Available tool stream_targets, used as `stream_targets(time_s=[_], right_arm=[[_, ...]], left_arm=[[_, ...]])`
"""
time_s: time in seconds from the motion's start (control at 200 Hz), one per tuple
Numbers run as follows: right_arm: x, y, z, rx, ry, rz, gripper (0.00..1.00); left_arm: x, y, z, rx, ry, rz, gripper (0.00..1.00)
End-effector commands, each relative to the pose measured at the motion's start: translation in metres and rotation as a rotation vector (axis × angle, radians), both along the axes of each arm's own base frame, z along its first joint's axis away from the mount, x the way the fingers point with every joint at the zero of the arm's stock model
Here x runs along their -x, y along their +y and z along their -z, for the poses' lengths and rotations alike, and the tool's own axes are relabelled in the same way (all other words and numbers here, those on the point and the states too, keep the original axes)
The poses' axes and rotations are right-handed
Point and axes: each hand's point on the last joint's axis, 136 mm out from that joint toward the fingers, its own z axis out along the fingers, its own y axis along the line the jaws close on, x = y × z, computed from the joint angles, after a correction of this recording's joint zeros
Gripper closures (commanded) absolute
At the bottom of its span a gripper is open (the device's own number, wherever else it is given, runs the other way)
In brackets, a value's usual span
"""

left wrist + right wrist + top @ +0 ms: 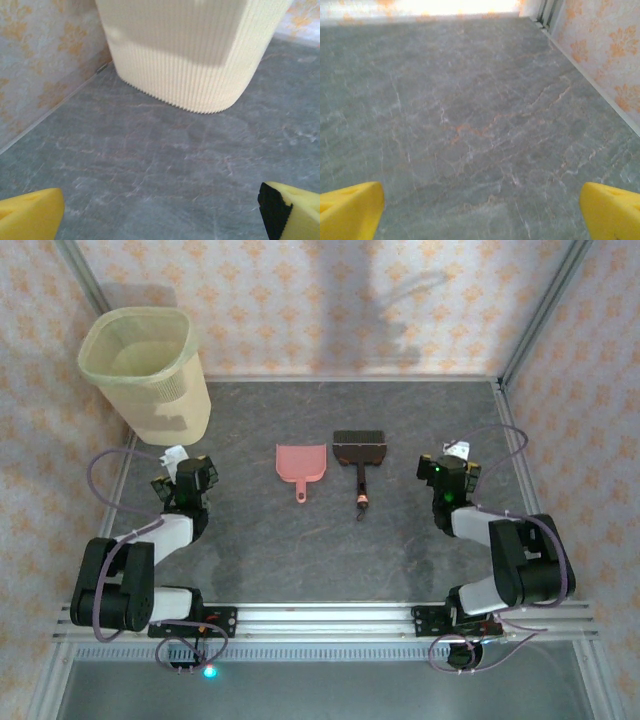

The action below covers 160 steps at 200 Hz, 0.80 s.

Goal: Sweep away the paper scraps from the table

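Note:
The paper scraps are out of view. The dark grey stone-patterned table lies bare under both arms. My left gripper sits low at the left and points at the foot of a cream bin. Its yellow fingertips stand wide apart with only tabletop between them, so the left gripper is open. My right gripper rests at the right side, facing the back right corner. The right gripper is open too, with nothing between its yellow fingertips.
A pink dustpan and a dark brush lie side by side mid-table between the arms, handles toward me. The ribbed cream bin stands at the back left corner. Patterned walls and aluminium rails border the table.

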Motion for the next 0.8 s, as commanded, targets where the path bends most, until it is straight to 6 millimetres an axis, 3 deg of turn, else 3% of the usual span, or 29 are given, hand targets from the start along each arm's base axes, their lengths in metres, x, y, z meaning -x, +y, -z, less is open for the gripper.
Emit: stream_targets(time_s=[0.0, 0.15, 0.35, 0.425, 0.59, 0.696, 0.796], right_arm=[[0.0, -0.002, 0.0, -0.049, -0.088, -0.009, 0.01], [0.011, -0.012, 0.002, -0.06, -0.167, 0.043, 0.01], [0.022, -0.008, 0.0, -0.068, -0.205, 0.007, 0.01], [0.019, -0.006, -0.001, -0.067, -0.206, -0.004, 0.01], [0.002, 0.002, 0.005, -0.058, -0.112, -0.043, 0.01], [-0.005, -0.017, 0.011, -0.103, -0.065, 0.041, 0.0], [-0.004, -0.017, 0.012, -0.108, -0.068, 0.037, 0.01]], left_arm=[[-0.006, 0.002, -0.004, -0.023, -0.073, 0.022, 0.0], [-0.009, -0.002, -0.004, -0.021, -0.061, 0.049, 0.0], [-0.026, -0.031, 0.004, -0.051, -0.037, 0.224, 0.0], [-0.03, -0.035, 0.015, -0.05, -0.03, 0.251, 0.0], [-0.033, -0.037, 0.015, -0.065, -0.013, 0.253, 0.0], [-0.033, -0.038, 0.016, -0.065, -0.007, 0.251, 0.0], [-0.033, -0.039, 0.016, -0.071, -0.003, 0.253, 0.0]])
